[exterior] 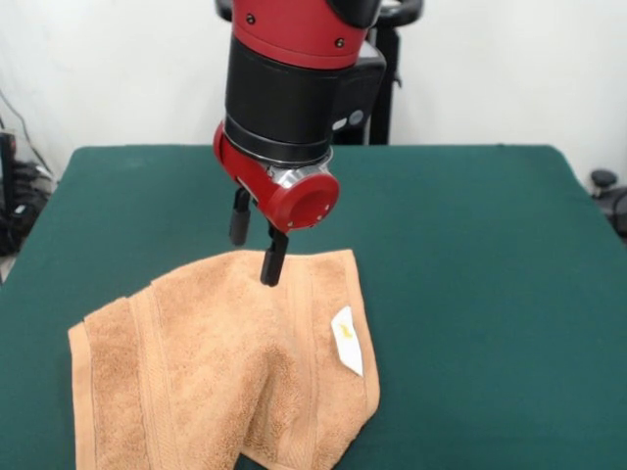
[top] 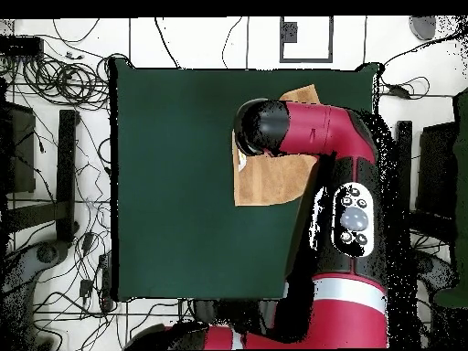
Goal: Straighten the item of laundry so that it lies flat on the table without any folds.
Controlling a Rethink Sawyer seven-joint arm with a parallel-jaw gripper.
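Note:
The orange-tan towel (exterior: 216, 362) lies rumpled on the green table (exterior: 470, 255), at the front left in the front view. A fold runs down its middle and its lower right part is doubled over. Its white label (exterior: 348, 340) shows near the right edge. My gripper (exterior: 255, 260) hangs over the towel's far edge with its two black fingers apart and nothing between them. One fingertip (exterior: 272, 278) is at the towel's top edge; the other hangs just behind that edge. In the overhead view the towel (top: 265, 183) is partly hidden under the arm (top: 302, 128), which also hides the gripper.
The table's green top stretches wide to the right of and behind the towel in the front view. Cables and stands (top: 55, 110) lie on the floor around the table in the overhead view. The arm's pedestal (exterior: 382, 88) stands behind the far edge.

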